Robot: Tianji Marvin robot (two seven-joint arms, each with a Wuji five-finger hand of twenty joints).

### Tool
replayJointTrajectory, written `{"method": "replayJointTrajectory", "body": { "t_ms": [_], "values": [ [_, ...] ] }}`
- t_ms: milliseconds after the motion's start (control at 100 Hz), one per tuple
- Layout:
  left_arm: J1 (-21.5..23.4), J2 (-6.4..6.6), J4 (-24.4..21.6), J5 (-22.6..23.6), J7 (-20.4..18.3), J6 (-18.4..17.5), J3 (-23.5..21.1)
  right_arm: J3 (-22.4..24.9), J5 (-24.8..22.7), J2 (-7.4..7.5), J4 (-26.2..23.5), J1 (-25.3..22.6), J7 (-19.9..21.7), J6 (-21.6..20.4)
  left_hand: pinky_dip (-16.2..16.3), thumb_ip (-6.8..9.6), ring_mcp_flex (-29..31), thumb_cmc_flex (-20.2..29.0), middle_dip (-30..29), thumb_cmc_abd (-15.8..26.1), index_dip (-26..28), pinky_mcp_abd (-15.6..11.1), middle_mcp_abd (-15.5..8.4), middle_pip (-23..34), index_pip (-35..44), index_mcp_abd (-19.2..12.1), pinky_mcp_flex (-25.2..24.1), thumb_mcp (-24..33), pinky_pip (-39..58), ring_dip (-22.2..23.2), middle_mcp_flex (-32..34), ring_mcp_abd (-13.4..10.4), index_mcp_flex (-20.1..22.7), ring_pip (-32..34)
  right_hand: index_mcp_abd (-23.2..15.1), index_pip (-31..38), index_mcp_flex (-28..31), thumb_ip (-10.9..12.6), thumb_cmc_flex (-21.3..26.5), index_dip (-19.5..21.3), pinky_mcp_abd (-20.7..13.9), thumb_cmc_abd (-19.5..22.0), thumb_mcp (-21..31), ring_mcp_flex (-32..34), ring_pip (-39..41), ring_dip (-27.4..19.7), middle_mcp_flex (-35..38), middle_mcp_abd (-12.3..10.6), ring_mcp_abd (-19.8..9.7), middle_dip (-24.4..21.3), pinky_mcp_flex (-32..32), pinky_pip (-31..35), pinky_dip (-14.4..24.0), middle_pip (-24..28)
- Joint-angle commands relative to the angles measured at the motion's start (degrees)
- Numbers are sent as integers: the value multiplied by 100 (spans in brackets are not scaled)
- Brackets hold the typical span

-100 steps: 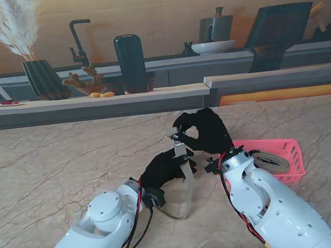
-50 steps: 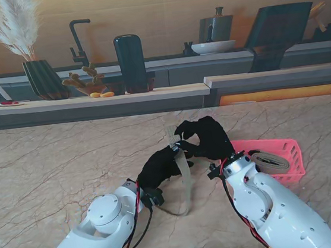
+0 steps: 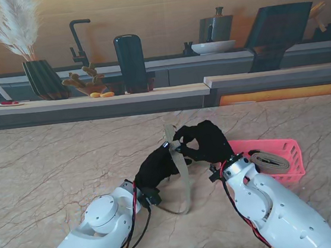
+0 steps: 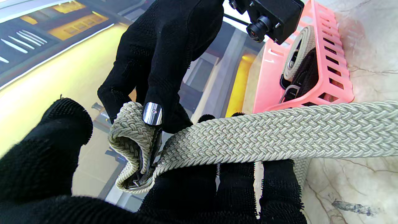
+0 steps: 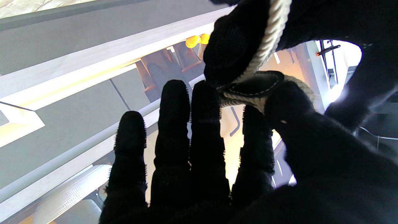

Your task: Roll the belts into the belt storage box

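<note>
A beige braided belt [image 3: 185, 175] hangs between my two black-gloved hands above the table's middle, its loop trailing down to the marble nearer to me. My left hand [image 3: 156, 166] supports the belt [image 4: 267, 137] across its fingers. My right hand [image 3: 206, 140] pinches the folded buckle end [image 4: 133, 146] between thumb and fingers; the same end [image 5: 258, 90] shows in the right wrist view. The pink storage box [image 3: 280, 157] sits to the right of my right hand, with a rolled beige belt [image 3: 270, 163] inside it, also seen as the rolled belt [image 4: 300, 49] in the left wrist view.
The marble table [image 3: 51, 173] spreads to the left. Beyond its far edge runs a counter with a vase of feathers [image 3: 43, 78], a dark jar [image 3: 130, 62] and a bowl [image 3: 213, 46]. Both white forearms rise from the near edge.
Both hands have come closer together and shifted slightly left. The belt's buckle end has been folded over, and the hanging loop has shortened a little.
</note>
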Motion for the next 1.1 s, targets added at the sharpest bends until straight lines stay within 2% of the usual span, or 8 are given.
{"method": "replayJointTrajectory", "body": {
  "t_ms": [0, 210, 370, 540, 700, 830, 950, 1090],
  "values": [
    [15, -40, -126, -21, -32, -22, -23, -56, -85, 21, 99, -22, 51, -39, 101, -109, 213, 52, -19, -107, 37, -53, -60, 141, -113, -951, 132, -59, 95, 88, 204, -162, -50, 153, -762, 963, 632, 55, 307, 348, 35, 285, 345, -171, 54, -8, 97, 30, -122, 4, -107, 4, 75, 74],
    [4, -17, -103, -77, -209, -4, -37, -156, -315, 73, 218, 85, 26, -101, 123, 6, 293, 494, 73, -33, 98, -92, -131, 271, -16, -963, 149, -7, 147, 165, 303, -159, -69, 341, -694, 937, 669, 61, 332, 279, 72, 201, 372, -206, 74, 4, 87, 150, -54, 29, -133, -1, 86, 87],
    [12, -9, -139, -15, -167, 41, -52, -223, -405, 92, 297, 150, 0, -90, 205, 157, 580, 1623, 223, 210, 245, -210, -276, 468, 296, -1042, 310, 151, 283, 277, 567, -246, 21, 556, -642, 927, 673, 66, 360, 219, 93, 129, 405, -203, 99, 9, 93, 165, -35, 24, -132, 21, 99, 77],
    [39, -23, -202, -14, -33, 99, -80, -224, -526, 133, 311, 157, 33, -113, 242, 266, 830, 2253, 284, 556, 327, -323, -361, 635, 591, -1095, 445, 393, 433, 330, 822, -312, 126, 756, -623, 851, 481, 76, 123, 96, 109, -452, 725, -253, 95, -6, 10, 198, -7, 9, -150, 28, 98, 30],
    [55, -35, -230, -106, -14, 169, -108, -275, -830, 219, 382, 223, 48, -179, 225, 161, 893, 2583, 690, 522, 356, -354, -357, 543, 767, -1136, 475, 459, 560, 335, 1020, -292, 157, 907, -557, 751, 247, 84, -126, 42, 144, -857, 971, -340, 86, -12, -195, 289, 51, 48, -168, 23, 96, 11],
    [58, -36, -261, -68, 44, 212, -113, -312, -904, 248, 426, 264, 85, -183, 197, 0, 1061, 3524, 1215, 476, 482, -390, -430, 198, 1083, -1209, 579, 663, 699, 361, 1482, -301, 294, 1091, -406, 605, -94, 114, -290, 20, 151, -969, 1052, -422, 68, -19, -377, 362, 92, 64, -192, 20, 93, -38],
    [44, -26, -264, 12, 58, 290, -121, -274, -898, 250, 381, 248, 114, -211, 191, 37, 1020, 3904, 1410, 608, 600, -387, -421, 249, 1308, -1242, 548, 737, 722, 415, 1435, -218, 365, 1157, -284, 205, -318, 196, -497, 154, 141, -917, 1215, -497, 73, -7, -534, 423, 137, 83, -214, 12, 95, -89],
    [25, -33, -264, 128, 157, 381, -110, -146, -1003, 267, 208, 163, 68, -343, 257, 153, 1031, 4174, 1749, 718, 869, -389, -509, 566, 1623, -1333, 539, 790, 794, 824, 1310, -123, 342, 1232, -270, -39, -460, 303, -588, 267, 119, -849, 1272, -528, 64, -3, -664, 449, 147, 74, -211, 11, 104, -150]
  ]
}}
